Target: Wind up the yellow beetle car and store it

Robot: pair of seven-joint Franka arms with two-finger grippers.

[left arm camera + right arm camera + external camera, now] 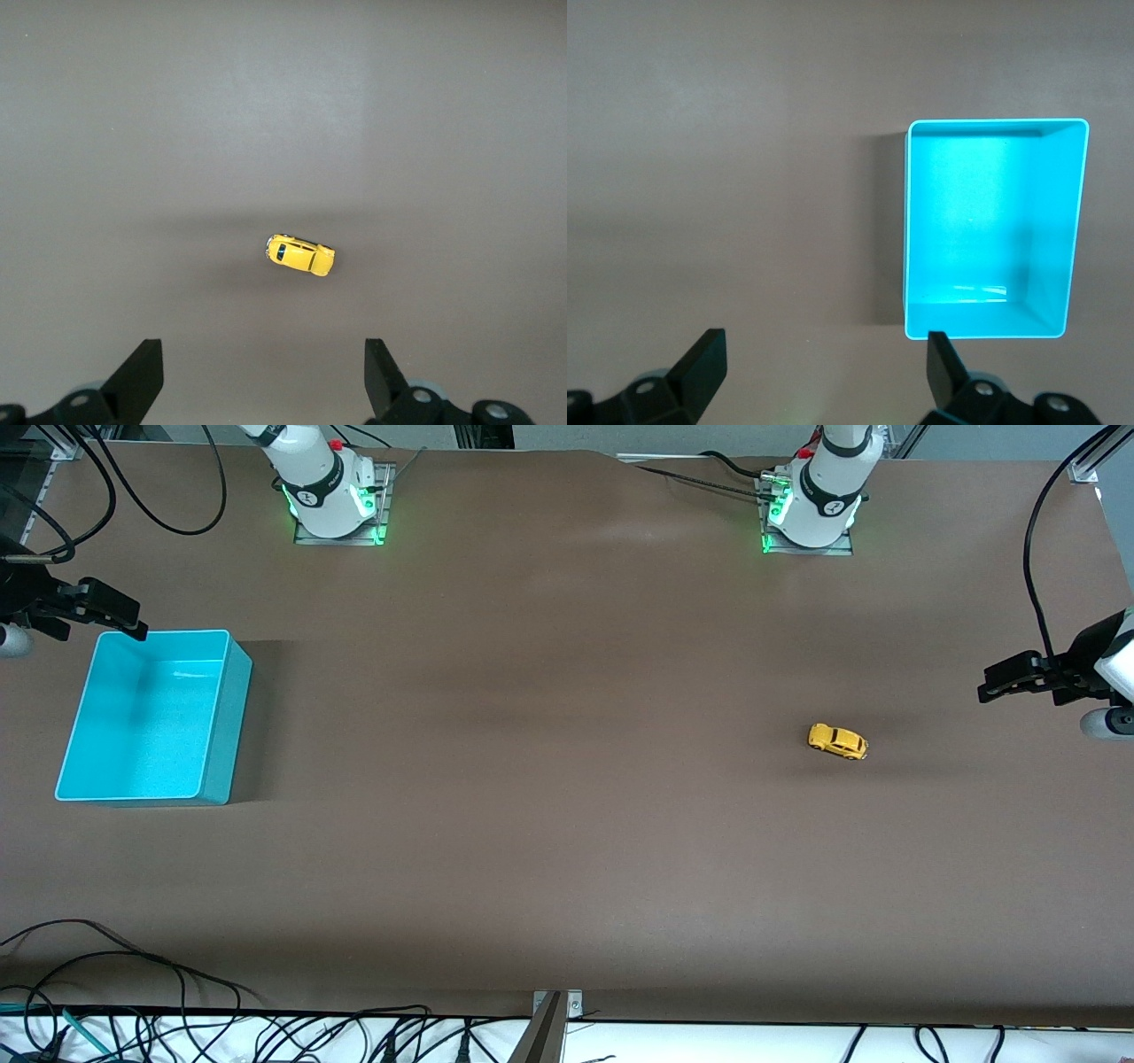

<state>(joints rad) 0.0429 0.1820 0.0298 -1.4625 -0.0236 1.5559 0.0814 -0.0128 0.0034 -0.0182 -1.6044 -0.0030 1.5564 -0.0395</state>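
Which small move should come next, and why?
Probably the left gripper should come down over the yellow beetle car. It hangs open at that end of the table, the car lies free there, and the right gripper waits open by the turquoise bin.

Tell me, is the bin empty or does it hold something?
Empty: the bin shows only its bare floor; the car stands out on the table.

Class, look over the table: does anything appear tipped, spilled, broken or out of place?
Nothing stands out. The yellow car sits upright on its wheels toward the left arm's end; the turquoise bin stands upright and empty at the right arm's end. Both grippers are open, holding nothing.
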